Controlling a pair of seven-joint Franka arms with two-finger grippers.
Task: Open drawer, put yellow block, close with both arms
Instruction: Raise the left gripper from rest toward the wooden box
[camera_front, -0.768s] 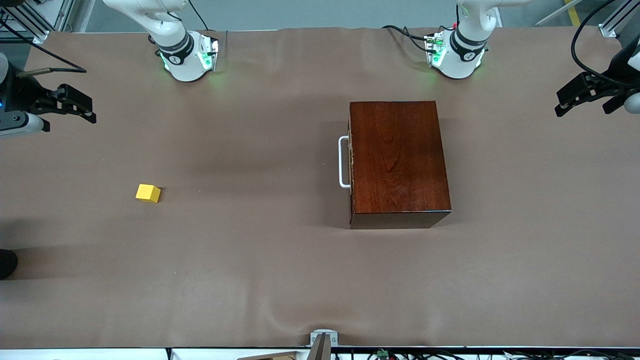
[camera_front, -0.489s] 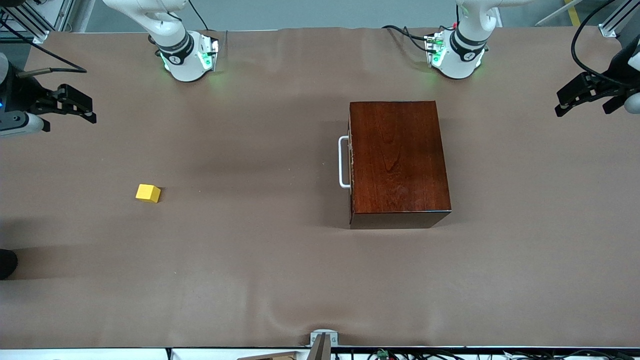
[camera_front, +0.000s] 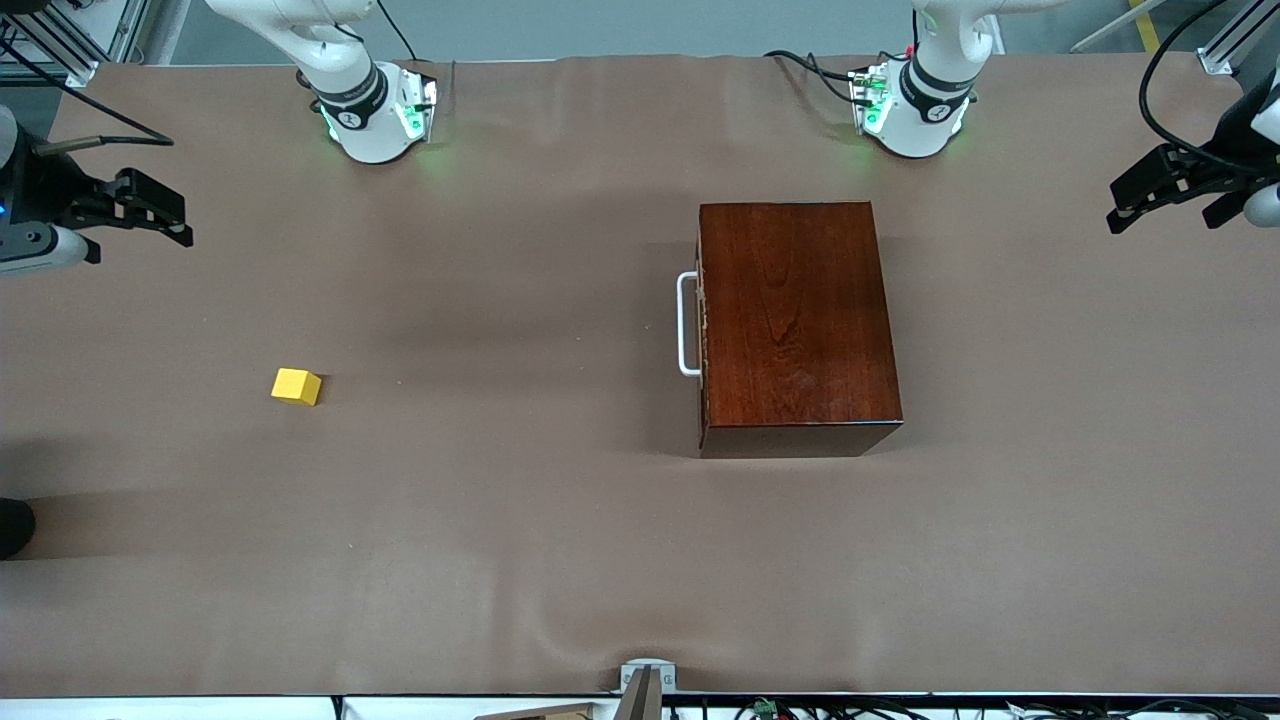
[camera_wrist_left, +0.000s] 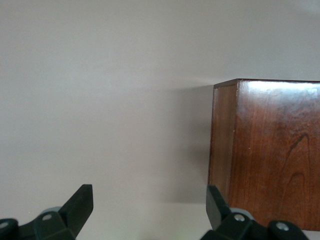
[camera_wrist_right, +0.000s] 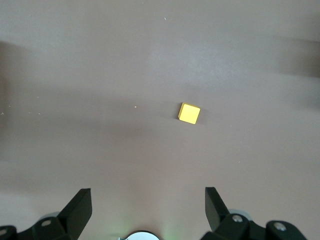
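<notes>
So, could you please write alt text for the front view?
A shut wooden box with a white handle sits on a brown table; a yellow block lies toward the right arm's end. Both open grippers, left and right, hang above the table's ends.

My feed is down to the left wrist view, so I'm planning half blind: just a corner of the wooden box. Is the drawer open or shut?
Observer: The drawer is shut; its white handle faces the right arm's end of the table.
Operator: Where is the yellow block?
Observer: The yellow block lies on the table toward the right arm's end, well apart from the box.
Operator: And the grippers?
Observer: The right gripper hangs open over the table's edge at its own end; your left gripper is open over the edge at the left arm's end.
</notes>
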